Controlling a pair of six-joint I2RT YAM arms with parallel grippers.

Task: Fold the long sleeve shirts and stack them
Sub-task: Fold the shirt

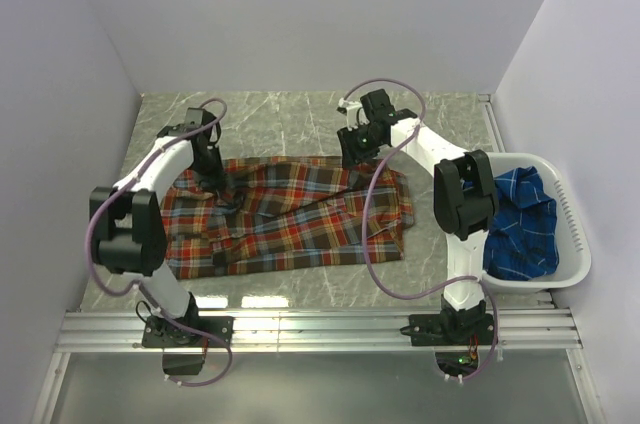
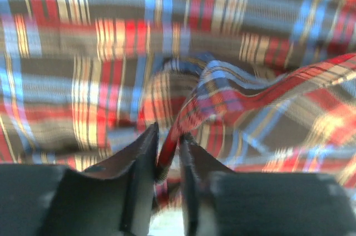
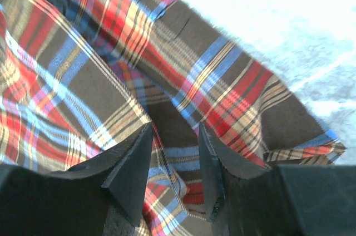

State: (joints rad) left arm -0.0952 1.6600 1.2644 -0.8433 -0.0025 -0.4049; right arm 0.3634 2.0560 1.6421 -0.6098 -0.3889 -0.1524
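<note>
No readable text, label or number anywhere.

Soft woven plaid cloth, red shirt (image 1: 290,216) at centre; glossy white plastic basket (image 1: 572,244) at right; polished marble-look tabletop (image 1: 300,119), upper centre.

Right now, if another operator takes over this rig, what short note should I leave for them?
Left gripper: jaws slightly apart with a ridge of the red plaid shirt between them; grip looks loose.
Right gripper: jaws open, over the same shirt near its far right edge, fabric in the gap.
The red plaid shirt lies spread on the table, partly folded and rumpled.
The blue plaid shirt is unfolded in the white basket.
Done: nothing stacked.
Left: finish the red fold, fold the blue one, stack both.
</note>
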